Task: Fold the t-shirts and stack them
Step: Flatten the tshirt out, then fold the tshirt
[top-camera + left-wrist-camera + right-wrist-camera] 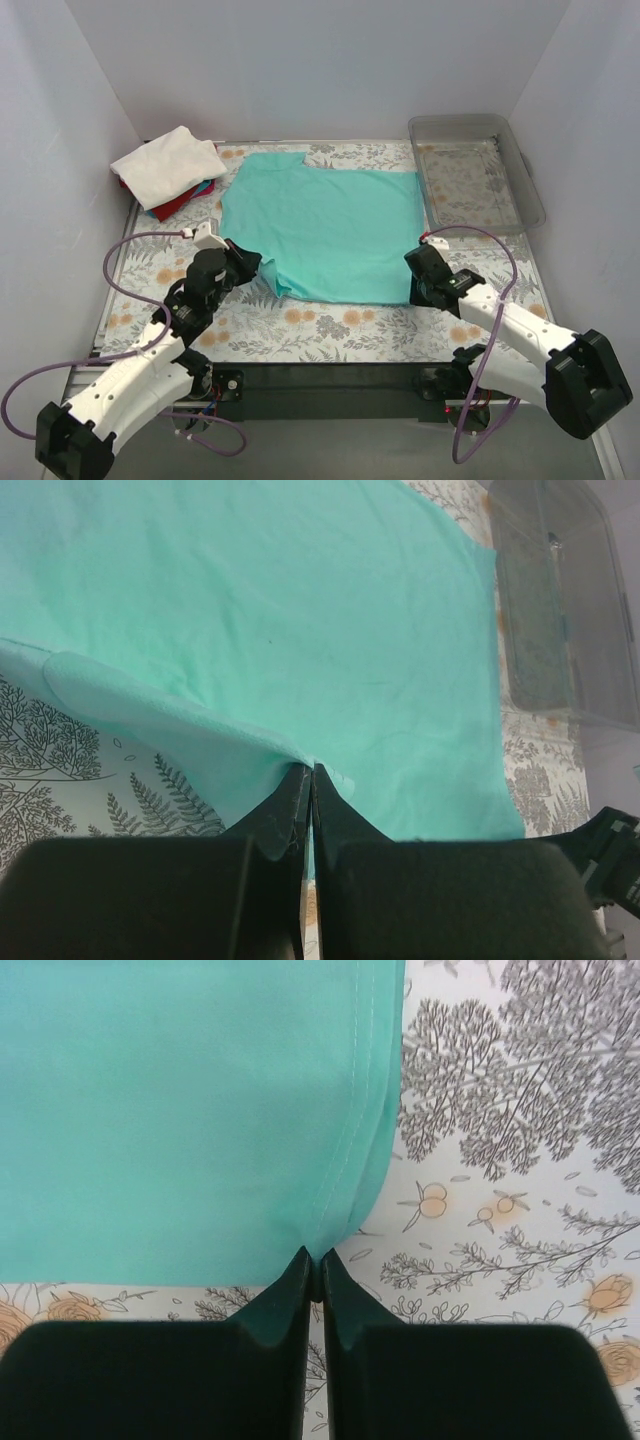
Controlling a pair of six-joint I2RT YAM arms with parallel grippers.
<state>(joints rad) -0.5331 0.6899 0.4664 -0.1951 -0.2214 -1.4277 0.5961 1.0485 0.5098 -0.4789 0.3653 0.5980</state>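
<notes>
Two corners, teal t-shirt (330, 225), pinched: left end effector (310, 772), right end effector (318, 1257).

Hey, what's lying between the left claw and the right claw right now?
The teal shirt: its near hem spans from left claw to right claw, over the floral table cover. Top view shows it.

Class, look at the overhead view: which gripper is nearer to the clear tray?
Right. The right gripper pinches the near right corner of the teal shirt, just short of the tray; the left gripper pinches its near left corner, across the whole shirt from the tray.
</notes>
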